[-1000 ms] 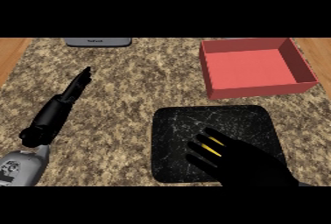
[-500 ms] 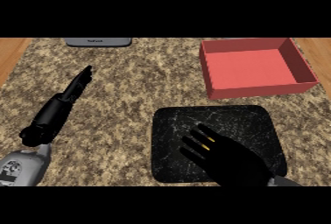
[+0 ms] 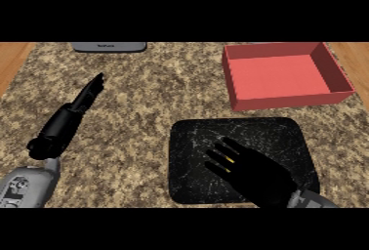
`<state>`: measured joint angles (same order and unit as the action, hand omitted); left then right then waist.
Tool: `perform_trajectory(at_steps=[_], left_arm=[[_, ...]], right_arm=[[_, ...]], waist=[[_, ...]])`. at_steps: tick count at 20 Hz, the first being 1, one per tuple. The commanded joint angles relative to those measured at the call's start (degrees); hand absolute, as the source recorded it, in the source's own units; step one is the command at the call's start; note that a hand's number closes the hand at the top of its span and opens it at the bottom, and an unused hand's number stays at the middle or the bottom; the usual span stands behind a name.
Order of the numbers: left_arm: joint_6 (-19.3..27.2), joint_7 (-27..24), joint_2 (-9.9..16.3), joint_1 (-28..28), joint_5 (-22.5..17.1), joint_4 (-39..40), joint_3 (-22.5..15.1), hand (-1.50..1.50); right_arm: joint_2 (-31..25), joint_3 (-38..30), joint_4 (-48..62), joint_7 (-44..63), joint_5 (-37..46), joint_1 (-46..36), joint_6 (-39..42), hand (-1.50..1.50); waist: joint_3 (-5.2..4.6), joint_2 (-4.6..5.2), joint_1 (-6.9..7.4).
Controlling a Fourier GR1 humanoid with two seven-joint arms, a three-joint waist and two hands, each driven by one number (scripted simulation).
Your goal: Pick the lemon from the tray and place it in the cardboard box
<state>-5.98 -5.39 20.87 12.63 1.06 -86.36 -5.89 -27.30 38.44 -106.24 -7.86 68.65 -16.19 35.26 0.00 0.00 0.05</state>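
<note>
The yellow lemon (image 3: 230, 159) barely shows under our right hand (image 3: 254, 172), fingers spread over it, over the black square tray (image 3: 194, 146); our left hand (image 3: 81, 102) rests open.

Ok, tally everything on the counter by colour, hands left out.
Black: 1, the tray
Red: 1, the box
Yellow: 1, the lemon, mostly hidden under the right hand
Grey: 1, an object at the far edge
Total: 4
</note>
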Motion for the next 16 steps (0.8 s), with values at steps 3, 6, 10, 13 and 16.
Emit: perform_trajectory(at_steps=[3, 6, 10, 13, 16], left_arm=[[-1.68, 0.52, -0.99, 1.27, 0.87, 0.35, 3.1, 0.0], [-1.82, 4.72, -2.84, 1.78, 1.44, -2.63, 1.5, 0.0], [-3.52, 1.06, -2.61, -2.99, 1.99, -3.87, 2.65, 0.0], [-5.2, 0.38, -1.64, 1.14, 2.38, 1.74, 5.85, 0.0], [-1.35, -0.79, -6.25, -0.23, 7.03, 0.54, 1.59, 0.0]], right_arm=[[5.69, 0.74, 5.48, -0.93, 4.55, 0.76, -1.13, -1.5], [6.04, 0.08, 9.27, -1.18, 7.68, 0.78, -4.77, -1.5], [3.06, -3.71, 12.13, -5.6, 9.2, 1.96, -10.0, -1.5], [6.55, -3.29, 13.27, -5.24, 11.06, 1.96, -8.58, -1.5], [8.5, -4.13, 18.85, -7.35, 11.28, -0.15, -9.24, -1.5]], waist=[[-0.01, 0.0, 0.01], [0.01, -0.02, 0.1], [0.0, -0.01, 0.15], [0.0, 0.01, 0.0], [0.0, 0.05, 0.08]])
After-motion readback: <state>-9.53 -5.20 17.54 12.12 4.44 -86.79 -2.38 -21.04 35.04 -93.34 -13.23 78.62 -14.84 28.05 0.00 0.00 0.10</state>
